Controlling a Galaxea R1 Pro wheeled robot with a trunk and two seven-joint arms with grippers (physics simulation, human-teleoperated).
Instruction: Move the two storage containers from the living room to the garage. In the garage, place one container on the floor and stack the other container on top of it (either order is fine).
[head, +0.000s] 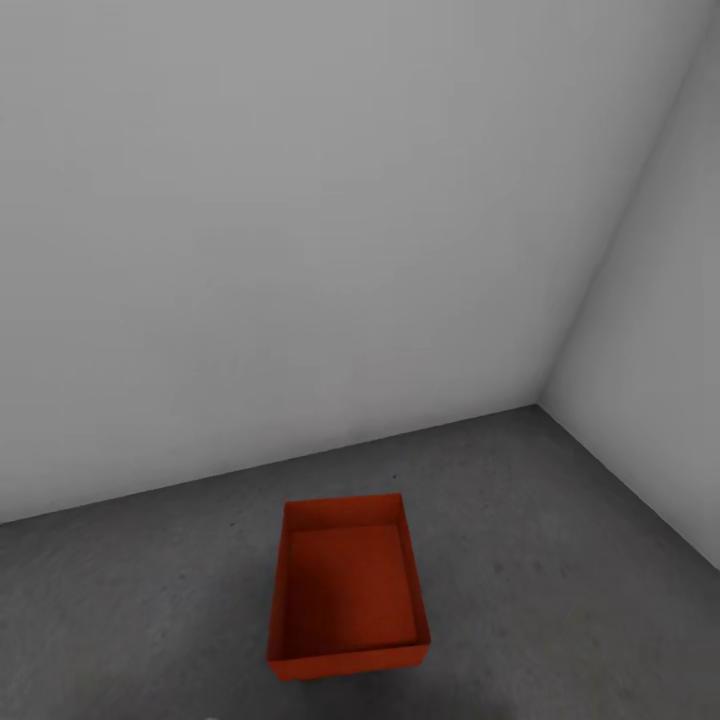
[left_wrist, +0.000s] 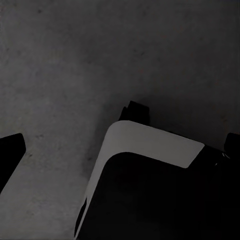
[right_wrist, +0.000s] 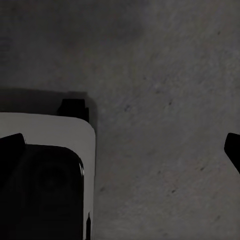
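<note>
You are looking down at one storage container (head: 348, 590) sitting upright on the concrete floor (head: 560, 560) near the garage corner, ahead of both grippers. The left gripper (left_wrist: 120, 150) and right gripper (right_wrist: 122, 147) are hanging spread wide over bare concrete, holding nothing. I judge the bin light, stiff and slick-walled; pinching its rim should be steadiest.
</note>
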